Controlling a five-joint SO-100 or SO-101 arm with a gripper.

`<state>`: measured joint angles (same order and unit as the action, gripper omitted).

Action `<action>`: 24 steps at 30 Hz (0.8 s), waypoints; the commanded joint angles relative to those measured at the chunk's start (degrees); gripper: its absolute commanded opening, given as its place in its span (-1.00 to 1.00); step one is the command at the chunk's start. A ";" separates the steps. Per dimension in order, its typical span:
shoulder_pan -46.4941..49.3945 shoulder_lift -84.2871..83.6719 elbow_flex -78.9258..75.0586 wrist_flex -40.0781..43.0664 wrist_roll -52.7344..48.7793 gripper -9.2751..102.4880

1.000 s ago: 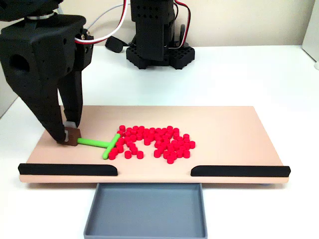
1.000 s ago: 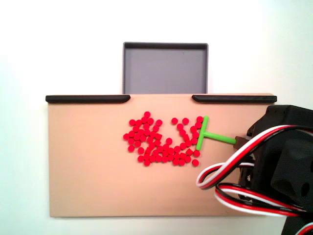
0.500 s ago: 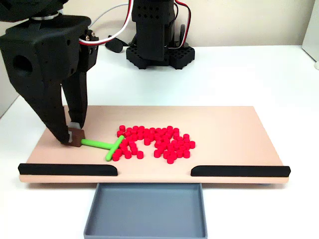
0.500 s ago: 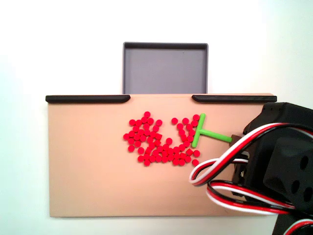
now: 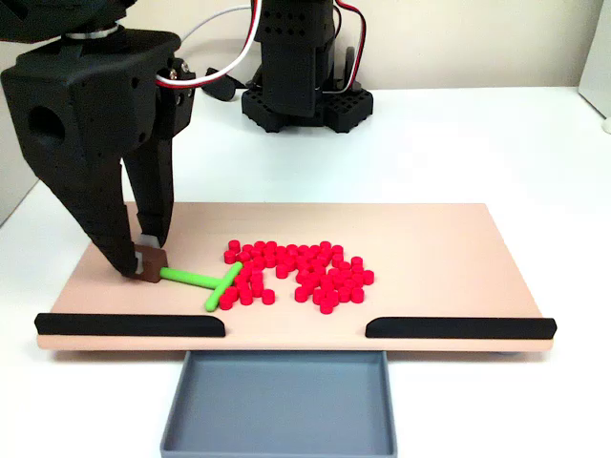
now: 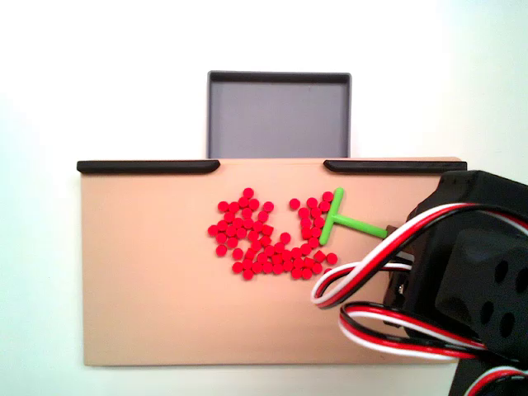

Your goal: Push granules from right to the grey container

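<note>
1. Pellets (image 5: 296,272) are lying in a red pile near the middle of your board (image 5: 439,248). In the top-down fixed view the same pile (image 6: 268,239) is sitting a little above the board's middle.
2. Your gripper (image 5: 145,256) is standing over the left end of the board in the front fixed view, with its fingers pointing down.
3. Its two fingers are pinching a small brown block at the end of the stick (image 5: 196,280), so the hand is pressed tight on the stick.
4. You are holding the green stick low over the board; I cannot tell whether it is touching the wood.
5. The stick's short crossbar (image 5: 223,284) is touching the left edge of the pile in the front view. From above, the crossbar (image 6: 330,216) is leaning against the pile's right edge, tilted a bit.
6. The tray (image 5: 279,405) is sitting just off the board's near edge in the front view, below the gap between the two strips (image 5: 130,325). From above, the tray (image 6: 279,115) is at the top, touching the board's near edge.
7. The tray is looking bare inside in both fixed views.
8. Red, white and black wires (image 6: 371,272) are looping over the board's right part in the top-down view.
9. The arm's black base (image 5: 304,105) is standing on the white table (image 5: 477,143) behind the board.
</note>
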<state>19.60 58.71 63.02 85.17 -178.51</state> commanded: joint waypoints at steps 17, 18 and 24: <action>-1.41 2.29 -0.35 0.53 5.36 -0.84; -1.49 2.37 -0.35 0.53 5.45 -0.84; -1.67 2.37 -0.35 0.62 5.98 -0.84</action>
<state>18.46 58.71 63.02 85.52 -172.97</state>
